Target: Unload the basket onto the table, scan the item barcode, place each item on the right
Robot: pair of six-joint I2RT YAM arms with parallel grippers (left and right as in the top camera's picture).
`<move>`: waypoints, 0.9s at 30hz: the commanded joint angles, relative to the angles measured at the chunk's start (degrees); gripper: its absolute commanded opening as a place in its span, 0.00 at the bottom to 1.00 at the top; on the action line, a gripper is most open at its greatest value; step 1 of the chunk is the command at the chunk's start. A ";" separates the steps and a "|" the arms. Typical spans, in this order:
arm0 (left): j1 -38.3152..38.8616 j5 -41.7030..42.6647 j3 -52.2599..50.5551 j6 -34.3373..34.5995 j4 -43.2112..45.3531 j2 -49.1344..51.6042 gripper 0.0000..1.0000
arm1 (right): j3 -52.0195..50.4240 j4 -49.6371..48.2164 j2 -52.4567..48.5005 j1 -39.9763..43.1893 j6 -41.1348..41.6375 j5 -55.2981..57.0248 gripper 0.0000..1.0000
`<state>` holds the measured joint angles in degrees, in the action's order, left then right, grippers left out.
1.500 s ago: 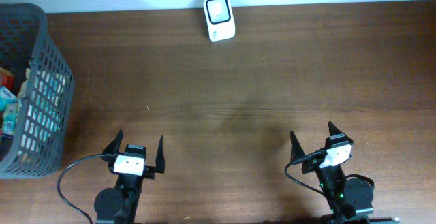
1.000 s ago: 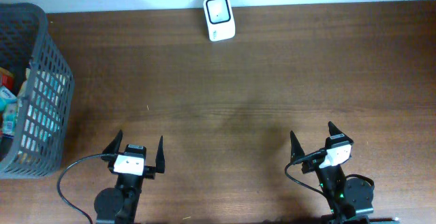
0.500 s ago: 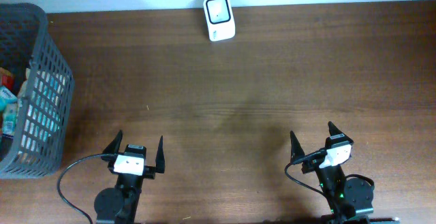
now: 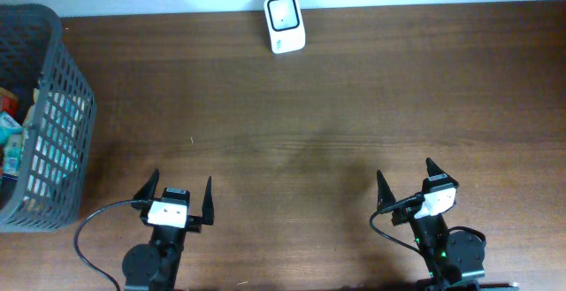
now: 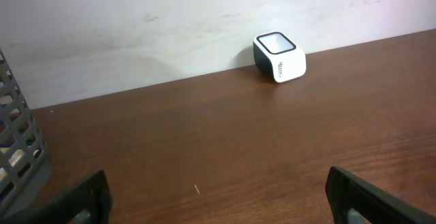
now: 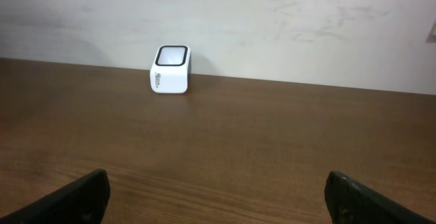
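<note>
Brown wooden table (image 4: pixel 354 105) fills the overhead view; a white wall (image 5: pixel 136 20) runs along its far edge.

Grey mesh basket (image 4: pixel 55 70): ahead of the left gripper (image 4: pixel 182 180) and well off to its left, at the table's left edge. Its corner shows at the left border of the left wrist view.

Items (image 4: pixel 11 136): coloured packs inside the basket, seen through the mesh. Labels too small to read; no barcode can be made out.

Left gripper: jaws spread wide, nothing between them, at the near edge of the table. A black cable (image 4: pixel 88 229) loops out to its left.

Right gripper (image 4: pixel 405 171): jaws also spread wide, holding nothing, at the near edge, well apart from the left one.

Scanner (image 4: pixel 285 24): small white box with a dark-rimmed window on top, far ahead of both grippers and close to the wall. It lies ahead and to the right of the left gripper, ahead and to the left of the right gripper. Both wrist views show it standing alone on bare wood.
</note>
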<state>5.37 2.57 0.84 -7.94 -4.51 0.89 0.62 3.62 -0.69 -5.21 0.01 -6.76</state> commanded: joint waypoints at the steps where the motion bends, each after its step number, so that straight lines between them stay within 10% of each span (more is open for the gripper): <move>1: 0.22 -0.44 -0.33 -0.94 -0.11 -0.59 0.99 | -0.31 0.24 0.37 0.37 0.24 -0.28 0.99; 27: 0.22 -0.35 14.32 -0.72 -5.31 9.05 0.99 | -0.31 0.24 0.37 0.37 0.22 -0.28 0.99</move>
<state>5.37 2.57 8.60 -7.92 -8.45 6.22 0.62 3.62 -0.69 -5.21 0.01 -6.76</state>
